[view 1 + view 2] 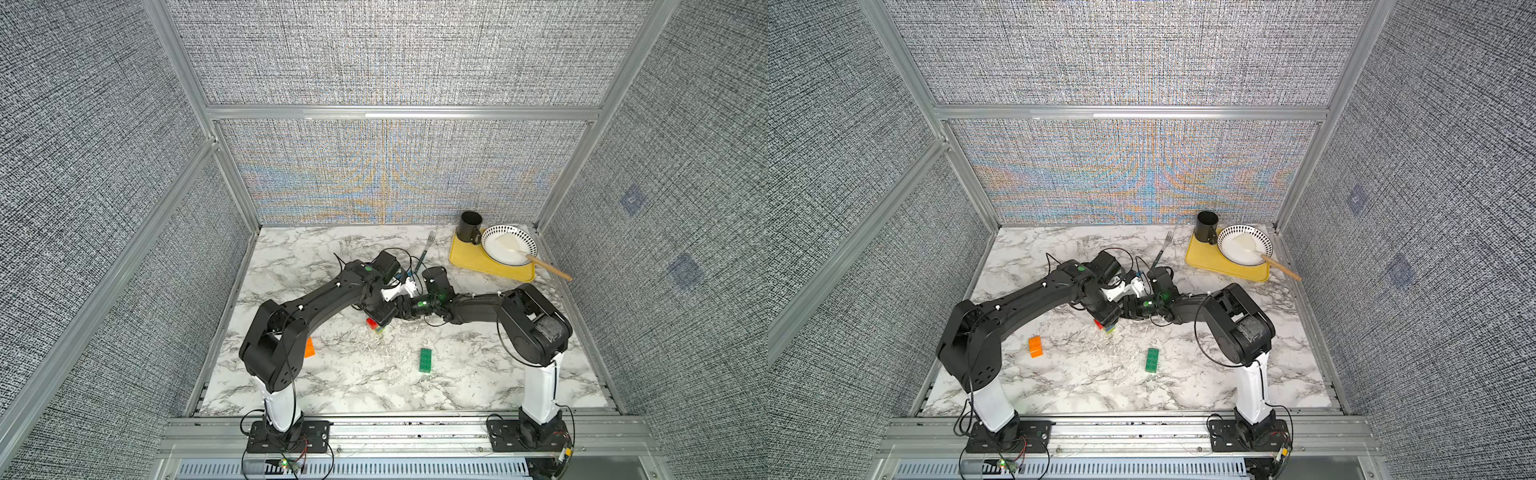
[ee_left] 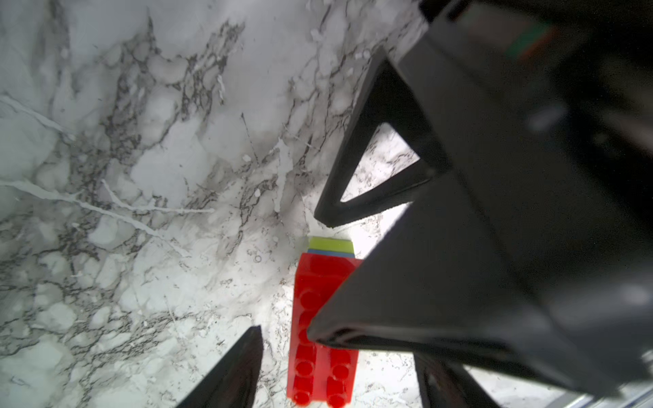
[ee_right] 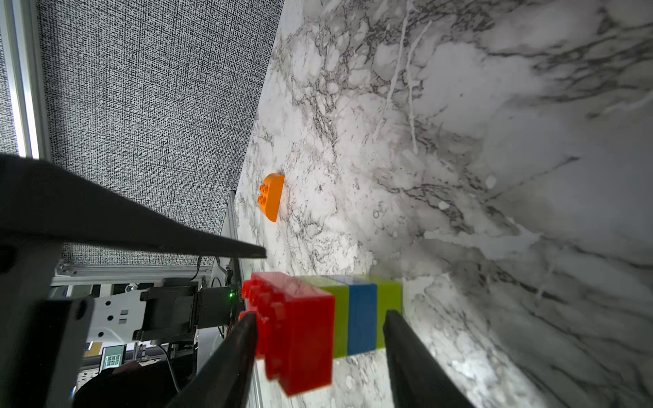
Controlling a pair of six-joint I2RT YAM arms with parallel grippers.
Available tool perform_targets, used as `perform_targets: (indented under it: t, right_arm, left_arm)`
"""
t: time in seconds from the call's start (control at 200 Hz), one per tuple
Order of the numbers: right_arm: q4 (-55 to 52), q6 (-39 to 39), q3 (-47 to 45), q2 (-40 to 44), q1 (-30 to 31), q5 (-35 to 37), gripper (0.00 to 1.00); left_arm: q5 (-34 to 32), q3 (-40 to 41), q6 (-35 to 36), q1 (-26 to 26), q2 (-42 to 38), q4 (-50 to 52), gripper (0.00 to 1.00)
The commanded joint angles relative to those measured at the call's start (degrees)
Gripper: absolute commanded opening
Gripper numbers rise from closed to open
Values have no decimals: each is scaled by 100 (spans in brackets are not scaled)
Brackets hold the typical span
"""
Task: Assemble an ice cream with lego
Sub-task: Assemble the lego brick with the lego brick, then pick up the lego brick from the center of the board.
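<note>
Marble tabletop [image 1: 353, 386] carries the half-built ice cream [image 1: 376, 326] upright near its middle: a red brick [image 2: 318, 300] on a lime-blue-lime stem [image 3: 360, 318]. My right gripper [image 3: 321, 314] brackets it, jaws apart, one by the red studs and one by the stem's foot; whether they touch it I cannot tell. My left gripper [image 2: 339, 353] hangs over the red brick, jaws apart and clear of it on both sides. A green brick [image 1: 425, 360] and an orange brick [image 1: 1035, 346] lie loose, apart from the stack and closer to my bases.
</note>
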State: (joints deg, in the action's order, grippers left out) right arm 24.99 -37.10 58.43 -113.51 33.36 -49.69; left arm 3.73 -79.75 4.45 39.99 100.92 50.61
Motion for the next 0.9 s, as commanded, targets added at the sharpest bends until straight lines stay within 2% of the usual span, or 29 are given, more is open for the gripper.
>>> perform_targets:
  t: [0.0,0.06,0.215,0.305,0.385,0.465,0.525,0.571,0.611,0.636,0.691,0.736,0.781,0.826,0.896]
  right_arm:
    - [57,93,-90,159,-1,142,69]
    - [128,94,-168,275,0,203,74]
    - [201,101,-249,436,-5,276,78]
    - [285,48,-322,518,-36,344,79]
    - [573,-97,-536,702,-116,462,79]
    - [670,-193,-756,954,-274,680,79]
    - [702,-205,-973,1206,-430,1040,78]
    - [819,-257,-1196,1451,-581,1328,77]
    - [912,-303,-1542,1693,-715,1599,77]
    - [902,-330,-1691,1846,-804,1836,77]
    - [738,-365,-2011,2250,-987,2596,77]
    - [465,-379,-2243,2565,-1132,3339,77]
    - [52,-413,-2386,2845,-1271,4064,77]
    - [-403,-498,-2460,3071,-1420,4687,77]
    - [-714,-686,-2612,3296,-1762,4962,77]
  left_arm:
    - [184,59,20,-8,-286,-234,76]
    - [216,89,-2,-8,-501,-268,77]
    - [187,154,-223,-9,-848,-172,76]
    - [210,167,-350,-6,-839,-42,58]
    - [251,213,-412,-11,-753,-16,33]
    - [298,219,-465,-1,-617,-25,15]
    - [455,151,-501,27,-517,-19,6]
    - [560,89,-538,104,-487,-47,6]
    - [687,45,-550,220,-498,-93,12]
    - [724,18,-570,307,-508,-120,21]
    - [726,-45,-668,523,-484,-150,46]
    - [702,-92,-786,713,-430,-155,58]
    - [682,-88,-1003,905,-369,-189,67]
    - [717,-13,-1267,1075,-298,-260,71]
    - [799,102,-1637,1411,-172,-350,75]
